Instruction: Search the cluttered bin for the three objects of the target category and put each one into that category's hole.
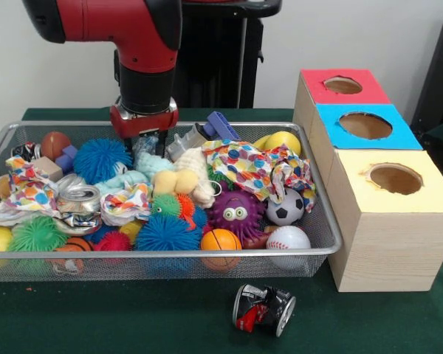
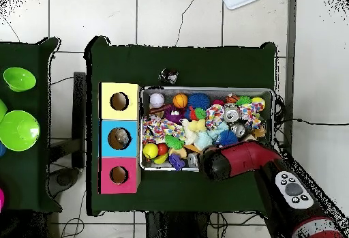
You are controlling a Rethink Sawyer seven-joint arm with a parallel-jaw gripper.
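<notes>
The wire mesh bin is full of toys and also shows in the overhead view. My gripper reaches down into its far side, next to a blue spiky ball. It is open, with a finger on each side of a wrinkly see-through bottle. A second pale crumpled bottle lies just to the right of it. The red-topped hole is at the far end of the wooden box row and shows in the overhead view. In the overhead view the arm hides the gripper.
Blue-topped and yellow-topped holes stand beside the red one. Silver cans, polka-dot paper wads, balls and a purple monster toy fill the bin. A crushed can lies on the green table in front.
</notes>
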